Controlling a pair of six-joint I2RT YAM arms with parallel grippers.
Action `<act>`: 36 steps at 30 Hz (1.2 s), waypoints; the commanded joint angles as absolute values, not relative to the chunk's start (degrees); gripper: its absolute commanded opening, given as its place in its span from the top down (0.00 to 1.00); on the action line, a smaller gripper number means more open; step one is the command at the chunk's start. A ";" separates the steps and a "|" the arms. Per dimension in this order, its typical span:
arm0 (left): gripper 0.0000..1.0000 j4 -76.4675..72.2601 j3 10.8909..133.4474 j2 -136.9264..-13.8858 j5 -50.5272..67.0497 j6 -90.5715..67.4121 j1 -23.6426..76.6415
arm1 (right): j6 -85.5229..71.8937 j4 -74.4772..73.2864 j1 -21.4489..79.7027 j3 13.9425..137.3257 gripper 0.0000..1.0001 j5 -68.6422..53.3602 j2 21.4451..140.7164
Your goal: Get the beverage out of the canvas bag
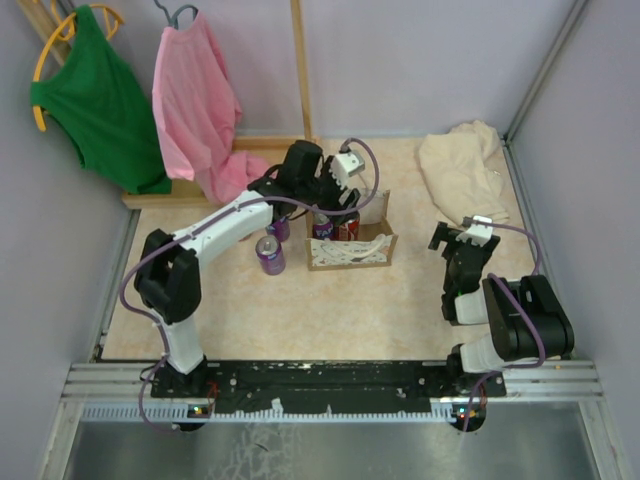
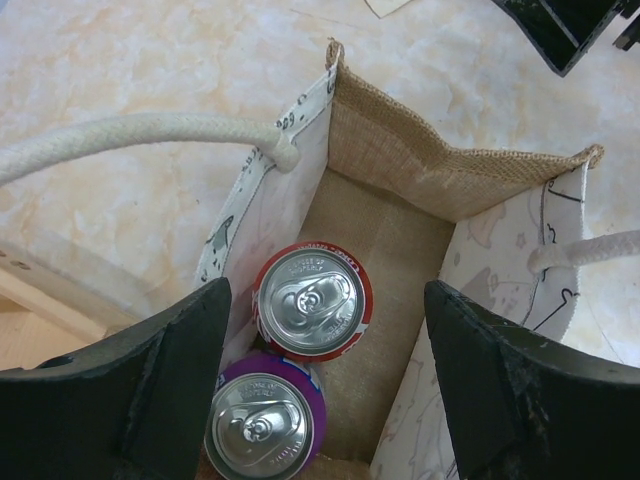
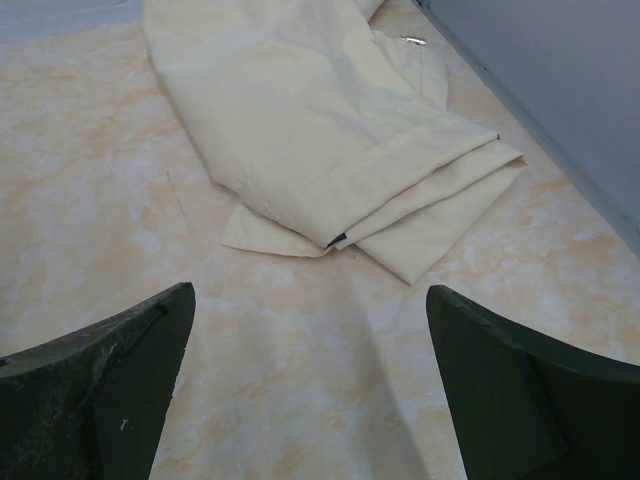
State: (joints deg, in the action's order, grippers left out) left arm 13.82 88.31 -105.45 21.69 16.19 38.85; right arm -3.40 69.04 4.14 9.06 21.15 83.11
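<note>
The canvas bag (image 2: pixel 400 150) stands open with its white rope handles (image 2: pixel 130 135) spread apart. Two beverage cans stand upright inside it: a red one (image 2: pixel 312 300) and a purple one (image 2: pixel 265 425) beside it. My left gripper (image 2: pixel 325 330) hovers open over the bag's mouth, its fingers either side of the cans and touching neither. From above, the left gripper (image 1: pixel 335 205) sits over the bag (image 1: pixel 372 250) at mid-table. My right gripper (image 1: pixel 452 238) stands open and empty above bare table at the right (image 3: pixel 310 330).
Two purple cans (image 1: pixel 270 256) (image 1: pixel 279 228) stand on the table just left of the bag. A folded cream cloth (image 1: pixel 465 170) (image 3: pixel 320 130) lies at the back right. A green garment (image 1: pixel 100 100) and a pink one (image 1: pixel 200 105) hang at the back left over a wooden rack base (image 1: pixel 165 198).
</note>
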 commanded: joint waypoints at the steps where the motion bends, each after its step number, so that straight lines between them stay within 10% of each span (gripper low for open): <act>1: 0.17 15.49 89.52 -107.29 22.98 16.98 39.18 | -2.79 71.46 4.66 9.84 0.01 22.15 83.23; 36: 0.12 16.26 89.88 -111.39 17.78 16.16 39.64 | -2.76 71.46 4.65 9.84 0.01 22.15 83.23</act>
